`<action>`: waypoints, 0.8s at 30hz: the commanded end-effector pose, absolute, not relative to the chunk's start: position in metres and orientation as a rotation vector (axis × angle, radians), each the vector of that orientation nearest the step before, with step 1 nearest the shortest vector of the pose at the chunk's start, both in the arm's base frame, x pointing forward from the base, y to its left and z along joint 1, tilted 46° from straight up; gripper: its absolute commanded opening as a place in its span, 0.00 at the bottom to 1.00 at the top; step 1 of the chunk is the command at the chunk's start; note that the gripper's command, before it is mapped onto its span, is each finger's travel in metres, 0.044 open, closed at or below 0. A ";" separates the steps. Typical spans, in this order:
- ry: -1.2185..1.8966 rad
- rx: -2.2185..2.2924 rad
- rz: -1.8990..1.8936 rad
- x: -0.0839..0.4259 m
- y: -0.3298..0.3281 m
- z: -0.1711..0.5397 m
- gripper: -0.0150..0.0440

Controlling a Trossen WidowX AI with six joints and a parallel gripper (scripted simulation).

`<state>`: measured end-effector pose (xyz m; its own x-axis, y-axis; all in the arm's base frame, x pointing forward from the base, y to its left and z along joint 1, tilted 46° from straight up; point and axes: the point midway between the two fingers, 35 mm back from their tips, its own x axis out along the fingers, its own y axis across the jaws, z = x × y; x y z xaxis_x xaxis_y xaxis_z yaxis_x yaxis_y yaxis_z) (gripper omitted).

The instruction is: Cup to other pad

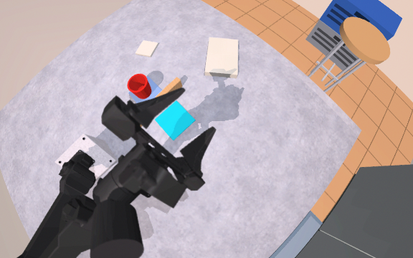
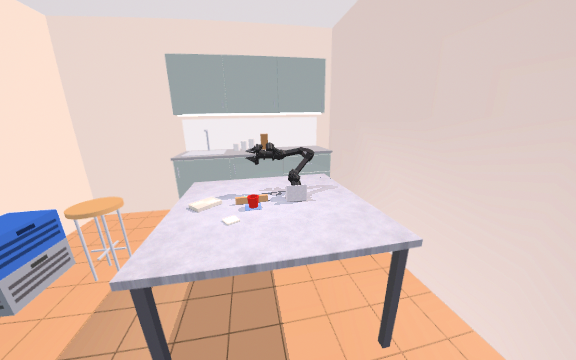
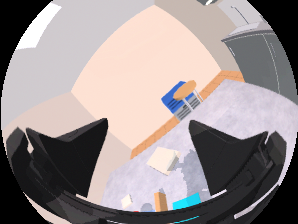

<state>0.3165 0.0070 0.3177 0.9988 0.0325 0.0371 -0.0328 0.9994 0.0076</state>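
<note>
A red cup stands upright on a blue pad. No marbles can be made out inside it. A cyan pad lies bare on the table, on the other side of a wooden block; it is hidden in the exterior view. My gripper is open and empty, high above the table, with its fingers pointing roughly level. In the wrist view the cup is almost wholly hidden behind the gripper's body.
The wooden block stands between the two pads. A cream box and a small cream tile lie farther out from the arm. A pale panel stands by the arm's base.
</note>
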 end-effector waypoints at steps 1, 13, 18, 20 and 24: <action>-0.024 0.021 0.034 0.318 0.008 0.315 0.89; 0.734 0.649 -0.289 0.367 0.068 0.146 0.50; 0.916 0.755 -0.635 0.355 0.084 0.082 0.50; 0.945 0.764 -0.774 0.348 0.089 0.061 0.50; 0.935 0.752 -1.044 0.328 0.095 0.028 0.50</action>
